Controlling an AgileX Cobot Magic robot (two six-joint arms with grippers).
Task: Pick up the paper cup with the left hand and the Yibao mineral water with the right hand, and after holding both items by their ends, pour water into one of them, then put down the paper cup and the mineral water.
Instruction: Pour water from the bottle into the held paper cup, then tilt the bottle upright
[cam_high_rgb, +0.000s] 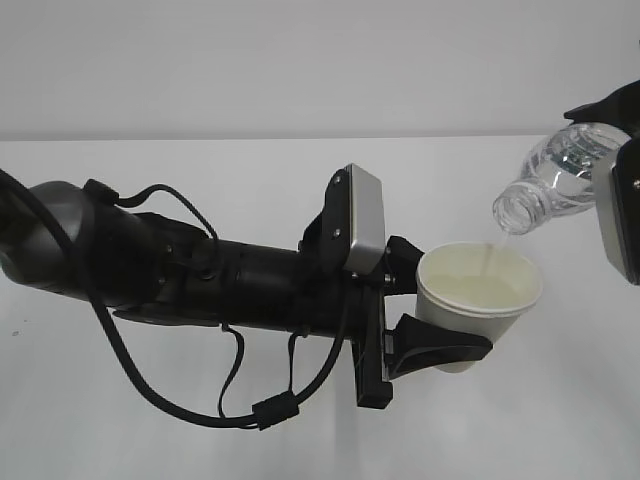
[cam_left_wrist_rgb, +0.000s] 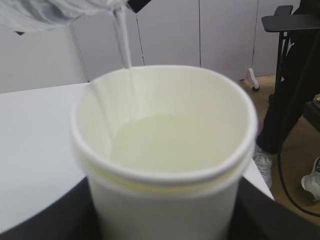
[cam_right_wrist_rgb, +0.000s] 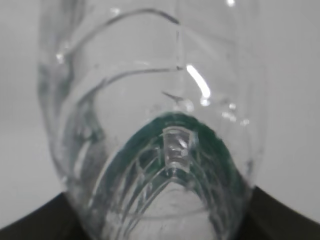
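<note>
So we're mid-pour here: the left hand is clamped around the paper cup, holding it up off the white desk, and the right hand has the Yibao mineral water gripped by its lower body, tipped over so the open neck points down at the cup from the upper right. A thin stream of water is dropping well inside the cup, near the middle, and keeping it there is what I'd worry about most. If either arm drifts too far, that stream lands on the rim or outside it and runs onto the desk or down over the left hand. The other risk is overfilling: the wrist camera on the left arm shows water pooled in the cup, maybe around halfway up as far as I can judge, so if the bottle stays tipped too long it'll come over the lip. A paper cup is also soft, and the black fingers are pressing its wall, so a harder squeeze with that much water inside could buckle it and slosh some out. As for the bottle, the wrist view on the right shows clear ribbed plastic and the dark green label close up; the outside view shows there's still water in it.
</note>
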